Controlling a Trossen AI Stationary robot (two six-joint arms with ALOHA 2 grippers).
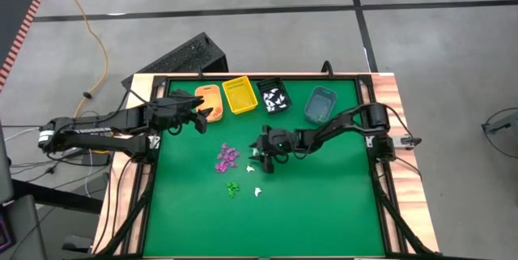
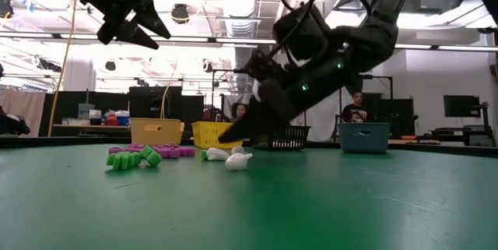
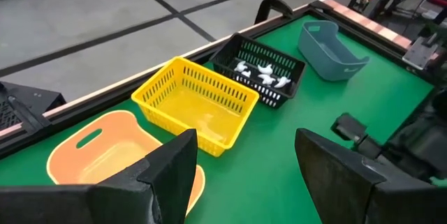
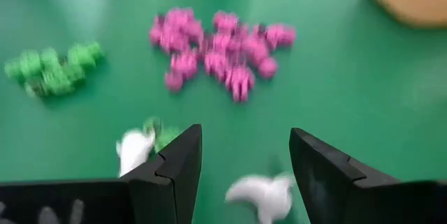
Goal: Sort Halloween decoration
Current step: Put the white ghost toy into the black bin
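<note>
I have the right gripper (image 1: 261, 156) low over the green desk (image 1: 324, 203), right in the middle of the little toys. Its jaws are spread apart and hold nothing. In the right wrist view a white toy (image 4: 264, 195) lies on the desk in the gap between them, and another white toy (image 4: 134, 150) lies just beside one jaw. I think I hold the jaws wide like this so they can drop around one small piece and pinch it.

The toys lie in little heaps by colour. The purple toys (image 1: 227, 156) are bunched near the middle of the desk, and the green toys (image 1: 232, 188) sit a bit nearer the front. One more white piece (image 1: 257, 190) lies next to the green ones.

Four bins stand in a row at the back edge. The black basket (image 1: 273, 96) already has white toys in it, so that must be where white ones go. The yellow basket (image 1: 239, 95) and the grey bin (image 1: 320, 104) look bare. The orange bin (image 1: 207, 99) is partly hidden under my other arm.

The left gripper (image 1: 202, 119) waits up in the air near the orange bin. Its jaws are spread too, with nothing in them. I keep it high there so it stays out of the way.
</note>
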